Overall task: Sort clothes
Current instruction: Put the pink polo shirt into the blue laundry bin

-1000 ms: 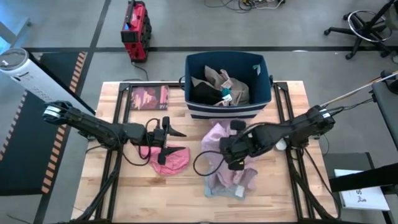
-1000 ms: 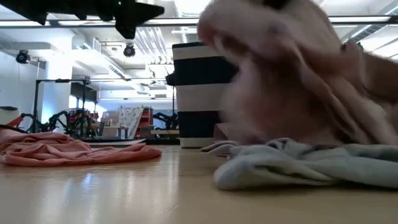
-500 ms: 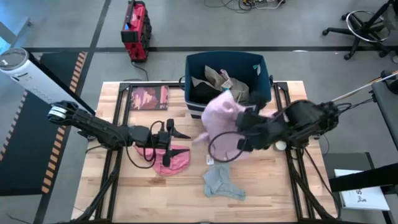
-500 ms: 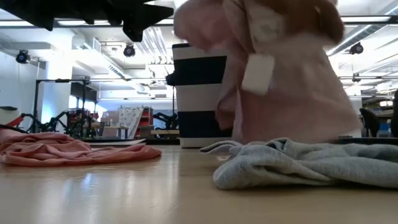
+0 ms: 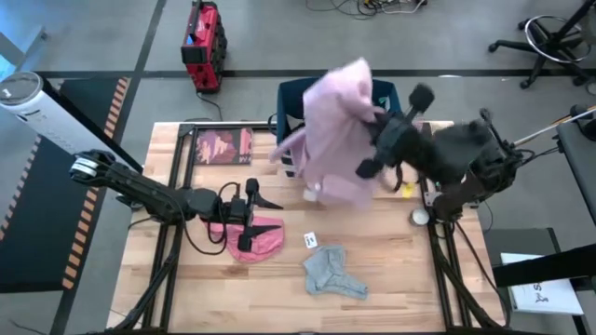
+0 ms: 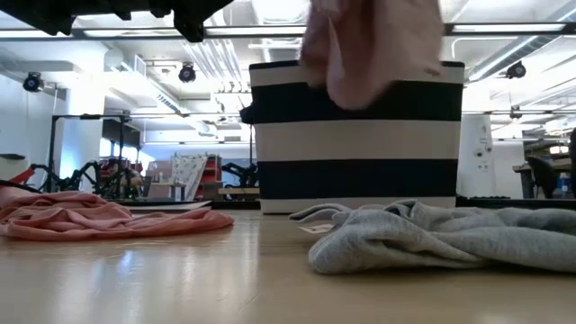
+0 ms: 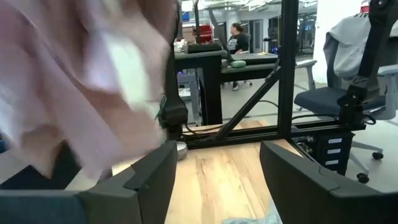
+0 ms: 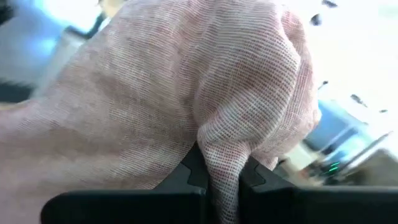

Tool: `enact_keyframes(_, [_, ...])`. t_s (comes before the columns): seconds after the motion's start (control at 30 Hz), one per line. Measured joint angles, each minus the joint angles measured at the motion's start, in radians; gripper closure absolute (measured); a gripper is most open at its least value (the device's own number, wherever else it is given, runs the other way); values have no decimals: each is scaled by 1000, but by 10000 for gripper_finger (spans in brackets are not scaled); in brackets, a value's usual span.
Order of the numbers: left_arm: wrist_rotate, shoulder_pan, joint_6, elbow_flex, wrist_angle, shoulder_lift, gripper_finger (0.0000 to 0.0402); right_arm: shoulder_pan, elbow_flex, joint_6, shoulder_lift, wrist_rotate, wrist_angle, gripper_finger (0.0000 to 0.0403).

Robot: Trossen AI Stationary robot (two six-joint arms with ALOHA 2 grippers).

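In the high and right wrist views, we saw the right gripper (image 8: 221,180) pinching the mauve-pink garment (image 5: 333,140), left gripper (image 5: 250,207) spread, empty.

- The right gripper (image 8: 222,177) is raised high over the table's far right side, its fingers pinched together on fabric.
- The left gripper (image 5: 264,212) hovers well above the table's left half, fingers (image 7: 146,180) spread apart.
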Motion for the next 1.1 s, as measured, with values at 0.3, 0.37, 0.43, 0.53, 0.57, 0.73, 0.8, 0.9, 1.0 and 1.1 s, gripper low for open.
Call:
enact_keyframes(0.3, [0, -25, 23, 0, 12, -2, 189, -164, 0, -521, 4, -54, 533, 401])
enact_keyframes(0.37, [0, -25, 23, 0, 12, -2, 192, -213, 0, -523, 0, -76, 526, 401])
enact_keyframes(0.43, [0, -25, 23, 0, 12, -2, 196, -262, 0, -522, 0, -80, 518, 401])
enact_keyframes(0.53, [0, -25, 23, 0, 13, -2, 199, -329, 0, -488, 3, -84, 463, 401])
enact_keyframes(0.57, [0, -25, 23, 0, 13, -2, 200, -350, 0, -455, 4, -93, 421, 401])
enact_keyframes(0.73, [0, -25, 23, 0, 19, -2, 199, -488, -1, -122, 14, -252, 122, 401])
enact_keyframes(0.8, [0, -25, 23, 0, 19, -2, 196, -549, -1, 21, 23, -343, 1, 401])
enact_keyframes(0.9, [0, -25, 23, 0, 19, -2, 194, -632, -5, 162, 47, -452, -141, 401])
enact_keyframes(1.0, [0, -25, 30, 0, 20, -2, 193, -697, -15, 260, 85, -543, -255, 401])
enact_keyframes(1.1, [0, -25, 32, 0, 26, -2, 195, -755, -43, 344, 127, -670, -344, 401])
